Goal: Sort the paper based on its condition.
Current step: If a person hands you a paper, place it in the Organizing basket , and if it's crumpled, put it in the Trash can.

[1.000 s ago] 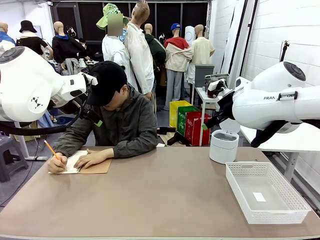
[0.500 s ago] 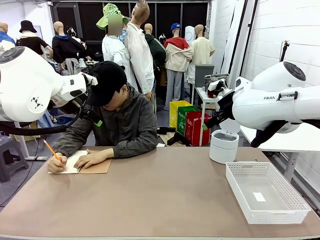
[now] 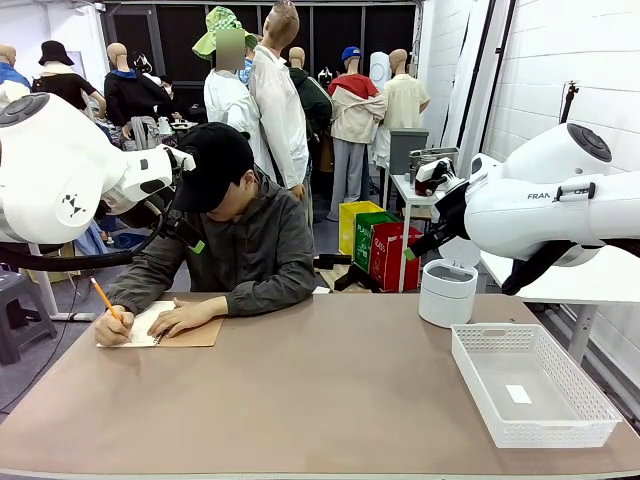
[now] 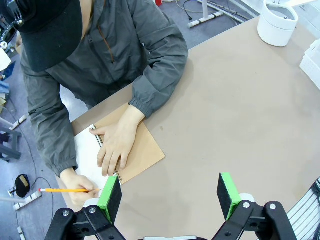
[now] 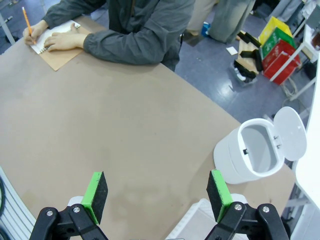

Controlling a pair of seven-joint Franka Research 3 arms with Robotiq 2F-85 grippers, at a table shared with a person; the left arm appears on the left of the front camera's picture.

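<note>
Only the person's orange pencil [image 3: 104, 300] is shifting slightly as they write; both my arms are holding where they were. I am keeping my left gripper [image 4: 169, 189] and right gripper [image 5: 156, 194] spread wide and empty above the brown table [image 3: 330, 390], waiting. The paper [image 3: 150, 322] is, I judge, the white page being written on the spiral-bound brown-backed notepad [image 3: 200, 336] under the person's hand [image 3: 185, 318]. Near my right side, a white mesh basket [image 3: 476, 385] and a round white open-lidded bin [image 3: 447, 295] are standing ready, likely as the sorting spots.

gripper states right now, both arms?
Left gripper: open, holding nothing.
Right gripper: open, holding nothing.
</note>
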